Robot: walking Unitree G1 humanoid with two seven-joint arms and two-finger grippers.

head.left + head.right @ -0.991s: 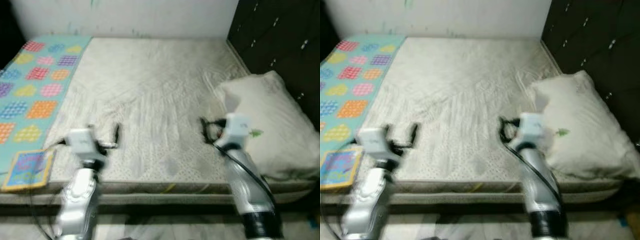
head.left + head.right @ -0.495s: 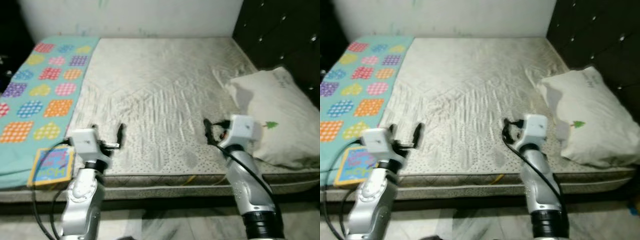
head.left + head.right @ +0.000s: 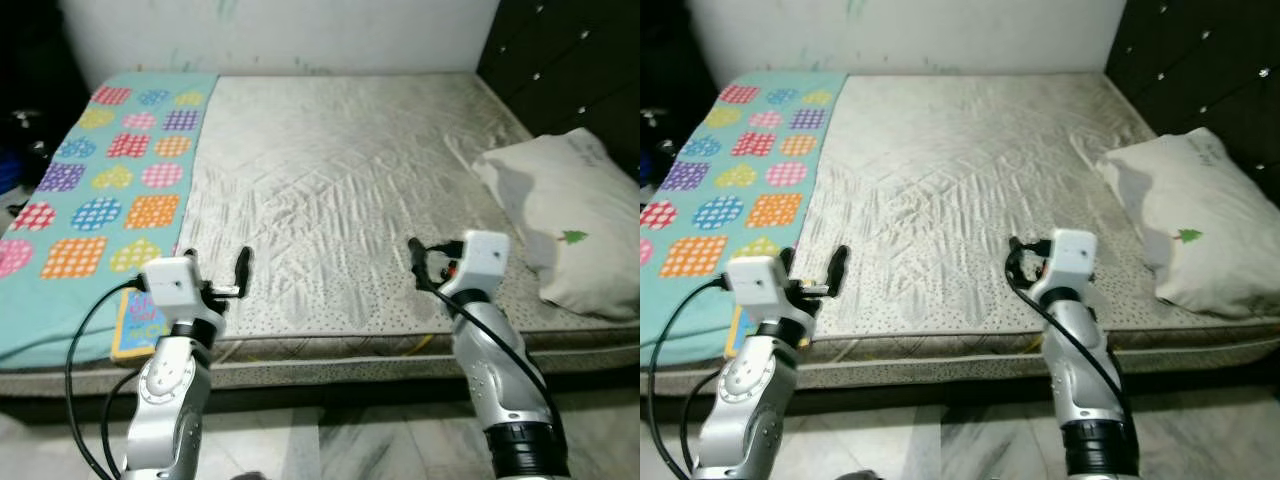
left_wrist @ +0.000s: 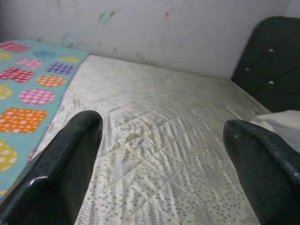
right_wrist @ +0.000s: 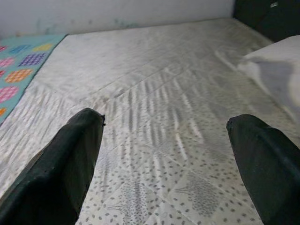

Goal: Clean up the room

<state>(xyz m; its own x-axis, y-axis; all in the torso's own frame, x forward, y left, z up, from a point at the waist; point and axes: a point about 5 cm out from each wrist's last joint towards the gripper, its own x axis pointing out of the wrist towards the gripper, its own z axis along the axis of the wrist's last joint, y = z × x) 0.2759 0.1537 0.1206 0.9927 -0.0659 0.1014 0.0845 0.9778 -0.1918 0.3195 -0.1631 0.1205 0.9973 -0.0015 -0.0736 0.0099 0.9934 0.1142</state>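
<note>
A bed with a pale grey patterned sheet point(image 3: 340, 180) lies before me. Along its left side is a teal blanket point(image 3: 100, 190) with coloured patches. A colourful flat book point(image 3: 130, 325) rests at the front left edge, partly behind my left arm. On the right lies a white pillow point(image 3: 570, 230) with a small green tree print. My left gripper point(image 3: 213, 268) hovers open over the front edge of the bed, with nothing between its fingers point(image 4: 56, 173). My right gripper point(image 3: 430, 260) is open over the same edge, left of the pillow, its fingers point(image 5: 61, 173) also around nothing.
A dark padded headboard point(image 3: 560, 70) rises along the right side, and a white wall point(image 3: 280, 35) stands behind the bed. Grey tiled floor point(image 3: 340, 450) runs below the mattress edge. Dark clutter point(image 3: 25, 130) sits in the shadow at the far left.
The camera has swung left and drawn back a little, so the pillow sits further right and more blanket shows. Both arms hold the same pose, grippers still open.
</note>
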